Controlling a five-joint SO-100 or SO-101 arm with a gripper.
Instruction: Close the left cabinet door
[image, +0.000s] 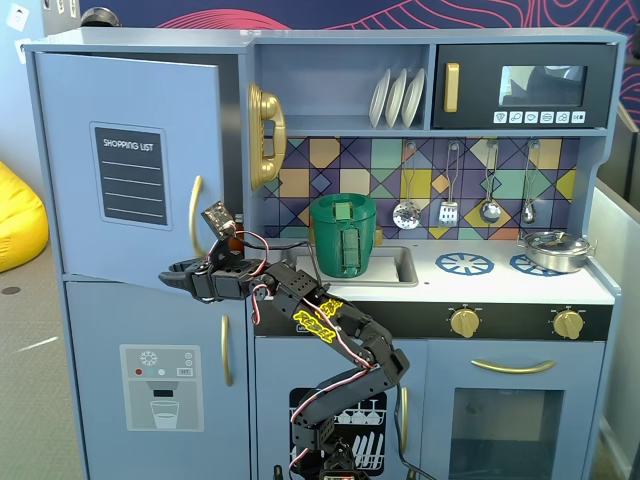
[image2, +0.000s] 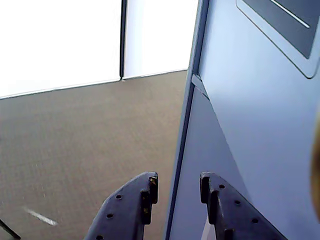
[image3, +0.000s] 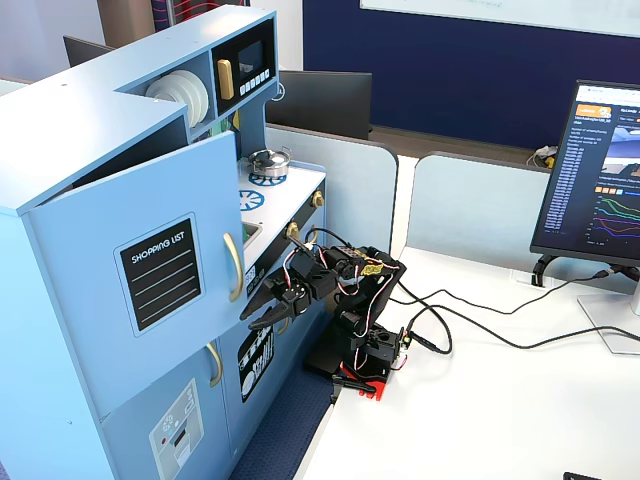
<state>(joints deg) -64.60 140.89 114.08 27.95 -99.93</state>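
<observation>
My pincer (image: 172, 277) is released, its two dark fingers (image2: 131, 205) parted with nothing between them, though in the wrist view the lower edge of the left cabinet door (image: 125, 165) runs right into the gap. In a fixed view the pincer (image3: 252, 312) sits low at that door's free corner, just under the curved gold handle (image: 195, 216), and I cannot tell whether a finger already touches the panel. The door, with its black shopping list panel (image3: 160, 273), stands ajar: its handle side swings out from the toy kitchen (image3: 70, 150) and dark space shows above it. Below it, the door with the dispenser graphic (image: 160, 385) lies flush. My arm (image3: 350, 300) reaches across from its base on the white worktop (image3: 480, 420).

I judge this to be the start of the push. Next I should press the door's outer face near the handle side, sweeping toward the cabinet until it seats flush, keeping my fingers clear of the handle so they don't catch.
</observation>
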